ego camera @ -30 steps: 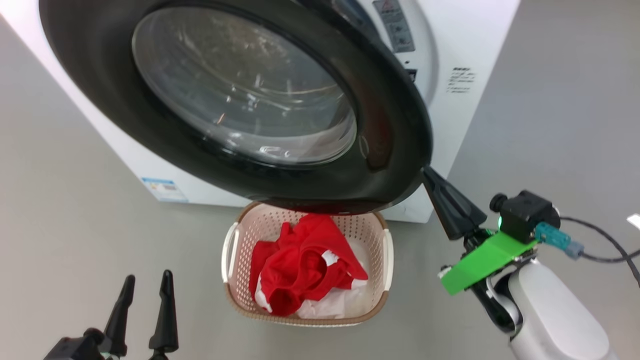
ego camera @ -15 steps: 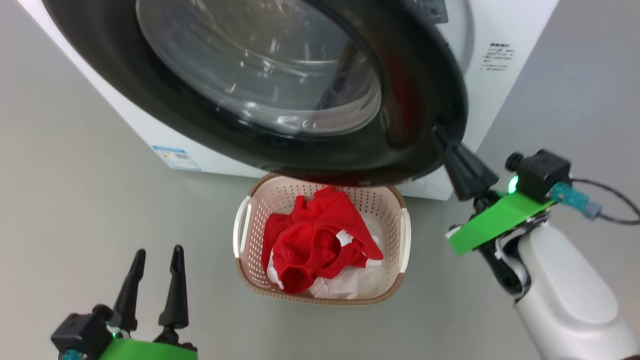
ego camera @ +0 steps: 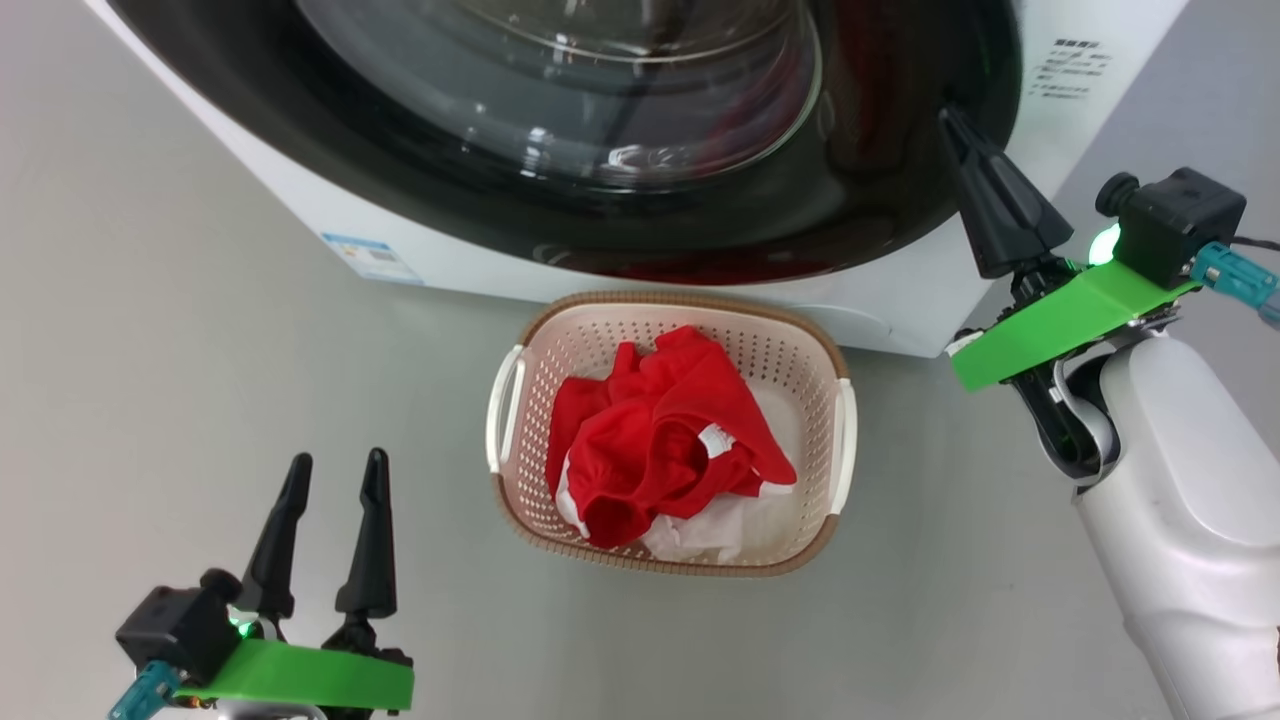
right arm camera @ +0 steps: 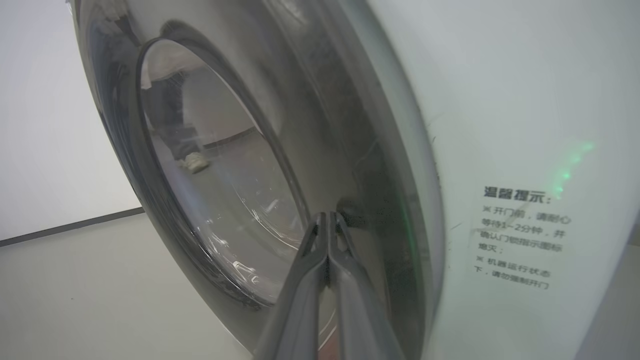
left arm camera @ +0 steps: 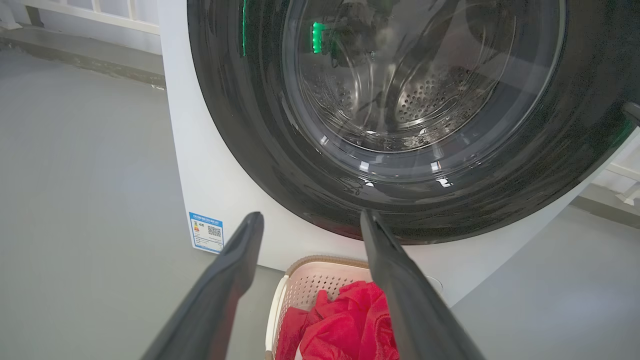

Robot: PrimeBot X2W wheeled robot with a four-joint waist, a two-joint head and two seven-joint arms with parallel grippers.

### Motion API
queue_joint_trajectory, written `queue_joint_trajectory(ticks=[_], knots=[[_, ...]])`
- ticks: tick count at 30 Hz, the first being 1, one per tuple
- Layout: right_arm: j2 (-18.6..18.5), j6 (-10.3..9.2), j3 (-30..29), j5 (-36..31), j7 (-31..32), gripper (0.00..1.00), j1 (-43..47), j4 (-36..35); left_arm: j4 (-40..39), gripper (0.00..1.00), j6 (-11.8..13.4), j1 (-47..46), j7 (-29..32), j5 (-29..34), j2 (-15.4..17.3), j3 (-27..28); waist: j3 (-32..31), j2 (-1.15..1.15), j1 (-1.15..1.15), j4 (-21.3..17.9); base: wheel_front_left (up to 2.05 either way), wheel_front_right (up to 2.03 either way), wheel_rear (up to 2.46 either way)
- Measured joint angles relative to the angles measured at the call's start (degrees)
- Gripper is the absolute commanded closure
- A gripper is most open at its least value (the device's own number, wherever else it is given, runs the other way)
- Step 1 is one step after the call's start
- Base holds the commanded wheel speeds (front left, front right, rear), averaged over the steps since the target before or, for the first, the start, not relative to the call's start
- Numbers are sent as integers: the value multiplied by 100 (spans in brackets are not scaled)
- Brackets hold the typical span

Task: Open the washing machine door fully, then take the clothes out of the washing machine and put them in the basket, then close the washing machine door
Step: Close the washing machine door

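The washing machine door (ego camera: 880, 150), glossy black rim around a clear glass bowl, lies almost flat against the white washing machine (ego camera: 940, 290). My right gripper (ego camera: 950, 115) is shut, holding nothing, its tip pressed on the door's rim; the right wrist view has the closed fingertips (right arm camera: 327, 220) against the rim (right arm camera: 380, 200). The clothes (ego camera: 665, 440), red with white parts, lie heaped in the cream basket (ego camera: 520, 330) on the floor below the door. My left gripper (ego camera: 335, 465) is open at the lower left, well left of the basket (left arm camera: 300, 280).
Grey floor (ego camera: 150, 350) spreads around the basket and machine. A blue label sticker (ego camera: 365, 257) sits low on the machine's front. A printed notice (right arm camera: 520, 240) is on the machine's front to the right of the door.
The door has swung from partly open to nearly flat against the machine, with my right gripper pushing its rim. The head camera shifted, so the basket sits higher in view.
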Motion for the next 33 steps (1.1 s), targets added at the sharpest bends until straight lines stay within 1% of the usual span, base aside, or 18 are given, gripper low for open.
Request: queue_joint_trajectory(ticks=[2, 9, 13, 17, 18, 19, 20, 21, 22, 33], knots=[[4, 48, -21, 0, -10, 100, -53, 9, 0, 0, 0, -19, 0, -11, -1, -22, 62, 0, 0, 34, 0, 0, 0], [52, 74, -51, -12, -40, 100, -180, 24, 19, 0, 0, -150, 0, -49, -5, -44, 203, 0, 0, 112, 0, 0, 0], [31, 59, -20, -18, -40, 100, -138, 21, 108, 0, 0, -168, 0, -48, -8, -40, 117, 0, 0, 76, 0, 0, 0], [-7, 34, -21, -9, -41, 100, 92, -9, 188, 0, 0, -166, 0, -47, 5, -38, -9, 0, 0, 14, 0, 0, 0], [-4, 20, -20, -9, -41, 94, 191, -26, 202, 0, 0, -165, 0, -47, 11, -31, -43, 0, 0, -7, 0, 0, 0], [3, 20, -19, -9, -41, 72, 305, -48, 220, 0, 0, -163, 0, -46, 25, -26, -79, 0, 0, -31, 0, 0, 0], [9, 20, -20, -9, -41, 55, 420, -69, 236, 0, 0, -163, 0, -45, 45, -26, -115, 0, 0, -56, 0, 0, 0], [15, 20, -24, -9, -41, 26, 539, -86, 254, 0, 0, -160, 0, -42, 76, -29, -152, 0, 0, -82, 0, 0, 0], [23, 20, -33, -9, -41, 0, 661, -110, 272, 0, 0, -153, 0, -37, 109, -15, -190, 0, 0, -112, 0, 0, 0], [122, 20, -73, -10, -41, 0, 1745, -297, 353, 0, 0, 173, 0, -29, 366, 110, -593, 0, 0, -608, 0, 0, 0]])
